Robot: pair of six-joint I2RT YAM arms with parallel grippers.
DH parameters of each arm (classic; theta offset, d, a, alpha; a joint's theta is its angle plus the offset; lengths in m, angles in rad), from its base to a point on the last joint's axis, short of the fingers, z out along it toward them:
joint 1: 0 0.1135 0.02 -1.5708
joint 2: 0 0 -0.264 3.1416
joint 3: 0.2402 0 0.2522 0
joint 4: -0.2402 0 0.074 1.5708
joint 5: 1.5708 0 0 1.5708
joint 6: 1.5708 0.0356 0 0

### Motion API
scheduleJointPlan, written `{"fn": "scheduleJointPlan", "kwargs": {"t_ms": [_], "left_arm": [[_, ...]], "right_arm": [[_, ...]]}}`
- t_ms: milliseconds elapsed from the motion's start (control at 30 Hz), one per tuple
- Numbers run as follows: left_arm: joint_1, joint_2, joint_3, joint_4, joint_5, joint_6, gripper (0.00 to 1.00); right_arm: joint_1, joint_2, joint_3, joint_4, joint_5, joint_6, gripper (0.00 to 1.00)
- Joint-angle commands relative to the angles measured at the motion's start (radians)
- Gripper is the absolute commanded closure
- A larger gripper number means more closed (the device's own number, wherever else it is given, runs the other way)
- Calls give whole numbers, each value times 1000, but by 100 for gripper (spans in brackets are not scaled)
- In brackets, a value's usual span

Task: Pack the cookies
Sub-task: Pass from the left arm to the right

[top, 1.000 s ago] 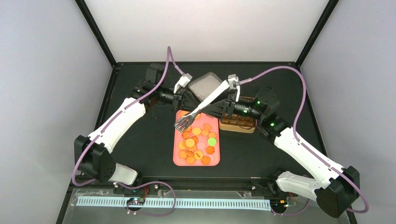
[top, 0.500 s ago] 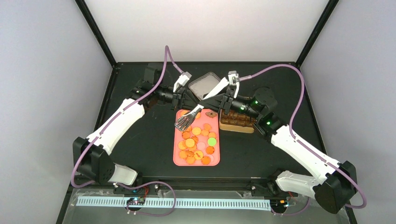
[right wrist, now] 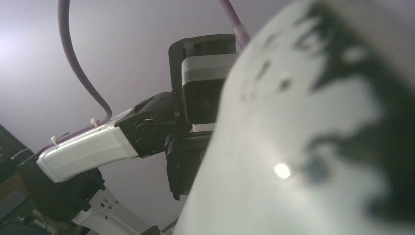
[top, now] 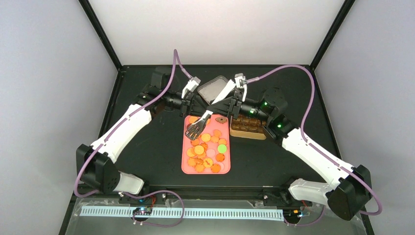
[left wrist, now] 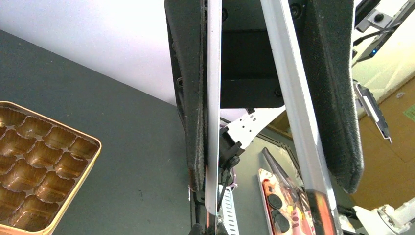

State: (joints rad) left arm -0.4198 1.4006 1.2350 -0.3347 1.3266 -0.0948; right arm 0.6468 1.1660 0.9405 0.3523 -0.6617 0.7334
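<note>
Tongs (top: 218, 102) at right gripper (left wrist: 271, 181). Bringing right gripper (top: 226, 105) leftward at tongs, jaws narrowing; grip not discernible. Tongs head down among cookies (top: 205, 147) on pink tray (top: 185, 169), probably readying squeeze.

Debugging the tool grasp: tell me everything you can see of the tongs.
The tongs are silvery metal: two long flat arms ending in a slotted, fanned head. They lie slanted, head over the far left corner of the pink tray, above the orange cookies, handle rising toward the far right. The right hand is at the arms, its black pads by them, but whether it grips them is not discernible. Whether the head holds or touches a cookie cannot be told.
</note>
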Motion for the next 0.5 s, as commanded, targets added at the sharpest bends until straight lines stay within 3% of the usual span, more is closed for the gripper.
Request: {"fn": "scheduleJointPlan", "kwargs": {"t_ms": [0,167,267,467], "left_arm": [[-5,-34,10,-47,-4,84,99],[-5,-49,6,-71,1,125,98],[-5,-64,4,-81,4,152,99],[-5,-69,21,-160,13,243,99]], "right_arm": [[14,5,47,-71,-72,-47,49],[13,6,81,-130,-128,-83,48],[14,12,77,-108,-173,-70,43],[13,28,78,-78,-211,-44,43]]}}
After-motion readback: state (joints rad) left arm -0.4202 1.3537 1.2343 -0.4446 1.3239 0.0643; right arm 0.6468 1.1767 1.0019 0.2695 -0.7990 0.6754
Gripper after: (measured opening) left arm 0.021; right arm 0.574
